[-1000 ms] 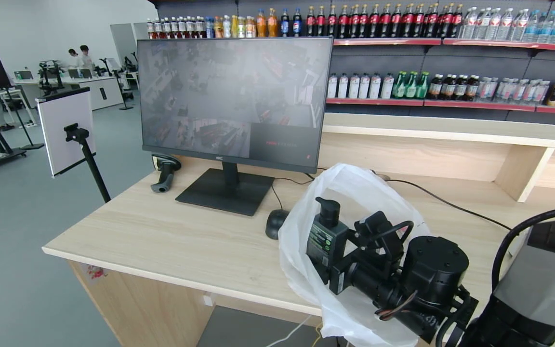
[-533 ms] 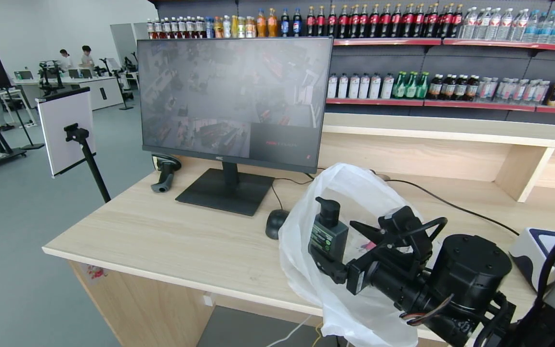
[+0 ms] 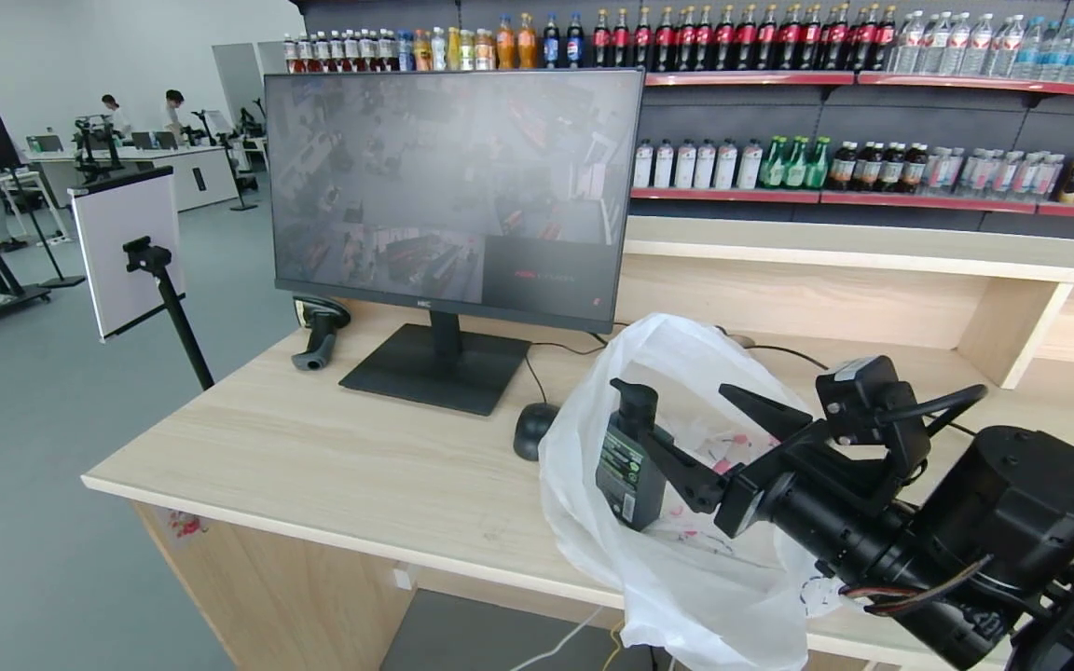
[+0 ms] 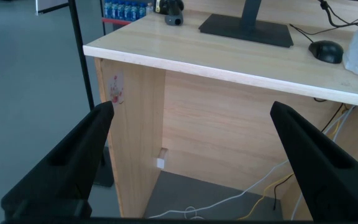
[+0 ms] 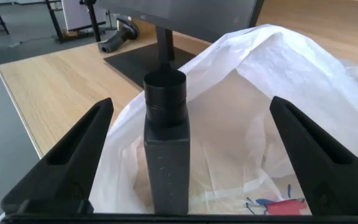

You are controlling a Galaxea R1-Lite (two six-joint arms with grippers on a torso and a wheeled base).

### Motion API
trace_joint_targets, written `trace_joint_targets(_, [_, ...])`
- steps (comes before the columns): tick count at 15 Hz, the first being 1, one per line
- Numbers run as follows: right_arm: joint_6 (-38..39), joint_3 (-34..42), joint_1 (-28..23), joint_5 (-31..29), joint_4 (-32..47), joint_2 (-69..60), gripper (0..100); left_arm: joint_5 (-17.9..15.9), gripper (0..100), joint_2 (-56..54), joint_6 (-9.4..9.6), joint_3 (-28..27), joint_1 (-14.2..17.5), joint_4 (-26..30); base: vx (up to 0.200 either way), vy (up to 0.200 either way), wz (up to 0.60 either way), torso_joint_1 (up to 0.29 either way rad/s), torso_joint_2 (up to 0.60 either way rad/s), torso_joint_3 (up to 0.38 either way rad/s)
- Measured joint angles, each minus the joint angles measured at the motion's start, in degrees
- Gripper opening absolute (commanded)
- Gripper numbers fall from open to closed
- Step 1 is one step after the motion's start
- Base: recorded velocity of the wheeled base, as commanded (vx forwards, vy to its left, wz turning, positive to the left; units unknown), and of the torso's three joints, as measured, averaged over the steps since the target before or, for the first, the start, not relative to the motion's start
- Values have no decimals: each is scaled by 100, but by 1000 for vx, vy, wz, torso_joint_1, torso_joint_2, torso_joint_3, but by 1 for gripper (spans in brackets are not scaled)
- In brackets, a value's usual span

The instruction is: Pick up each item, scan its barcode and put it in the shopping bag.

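Pulling back and rising since a second ago, the right end effector (image 3: 688,413) spreads wide open, holding nothing. The bottle (image 3: 628,458) stands upright inside the bag (image 3: 686,578) on the table (image 3: 313,457), so this item seems bagged. The left end effector (image 4: 191,109) hangs low, open and empty

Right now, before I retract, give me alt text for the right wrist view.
A dark pump bottle stands upright inside the open shopping bag, between the wide-open fingers of the right gripper, touching neither. Behind on the wooden counter are a monitor stand and a handheld scanner.
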Motion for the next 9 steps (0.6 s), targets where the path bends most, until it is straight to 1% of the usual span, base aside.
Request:
trace_joint_targets(4, [4,-5,-7,0,2,-123,100,0,100,0,-9,0,0,-5,-200,0,0,0,4,4])
trace_joint_targets(9, [6,-22,-88,2,6,-158,100,-2,100,0,6,0,0,-6,0,0,-600,-1,2,2])
